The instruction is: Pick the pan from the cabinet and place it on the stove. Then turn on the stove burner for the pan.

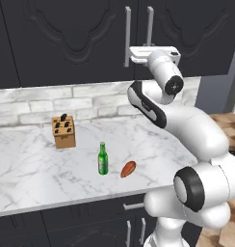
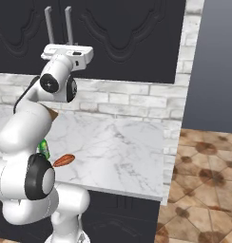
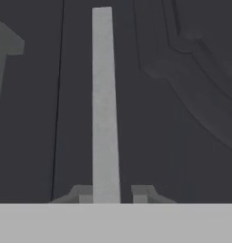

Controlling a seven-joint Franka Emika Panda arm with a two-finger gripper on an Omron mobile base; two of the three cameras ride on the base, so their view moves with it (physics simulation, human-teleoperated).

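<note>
The cabinet fills the wall above the counter, black with raised panels, and both its doors are closed. The pan is hidden and the stove is out of view. My gripper is up at the right door's silver bar handle; the bar runs between the two fingertips, which sit close on either side of it. From the base views the white hand presses against that handle. The left door's handle stands just beside it.
On the marble counter stand a wooden knife block, a green bottle and an orange-brown oval vegetable. The counter ends at the right by a grey wall, over a tiled floor.
</note>
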